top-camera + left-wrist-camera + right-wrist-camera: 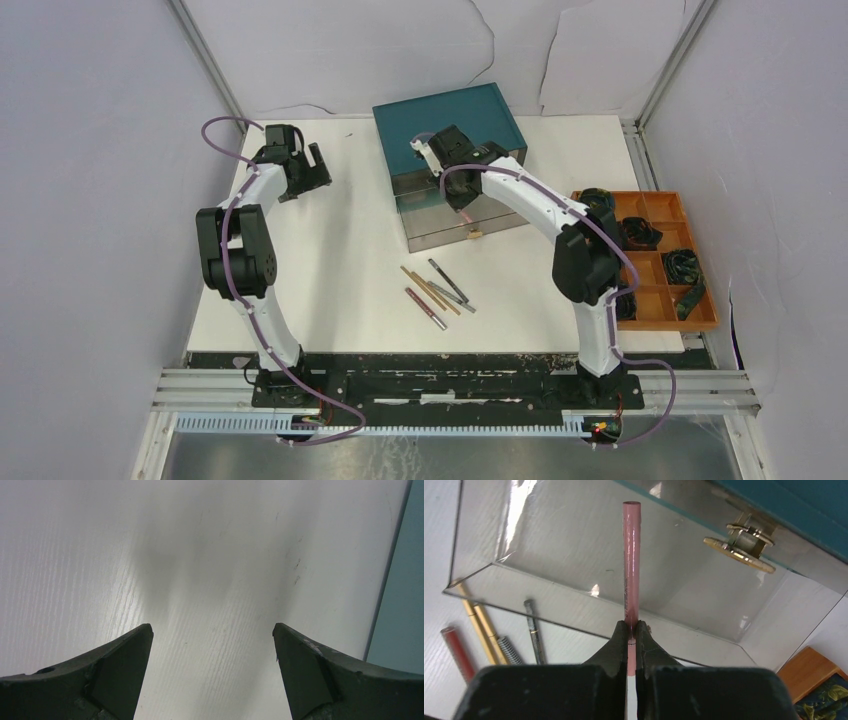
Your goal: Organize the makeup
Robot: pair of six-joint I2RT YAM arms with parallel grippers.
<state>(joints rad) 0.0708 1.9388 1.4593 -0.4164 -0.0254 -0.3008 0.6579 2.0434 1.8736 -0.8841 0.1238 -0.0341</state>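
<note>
My right gripper (632, 626) is shut on a thin pink pencil (631, 560) and holds it over the open lower drawer (574, 565) of the teal box. In the top view this gripper (463, 205) hangs above that drawer (440, 225). Several more thin pencils (436, 291) lie loose on the white table in front of the box; in the right wrist view they show as gold (478, 625), red (456, 651) and grey (534, 637). My left gripper (318, 163) is open and empty over bare table (212, 630) at the back left. Compacts, tin, palette, cube and packet are out of view.
The teal drawer box (450, 118) stands at the back centre, its drawer with a gold knob (741, 547) pulled toward me. An orange tray (662, 208) with black coiled items sits at the right edge. Grey walls close in on the sides and back.
</note>
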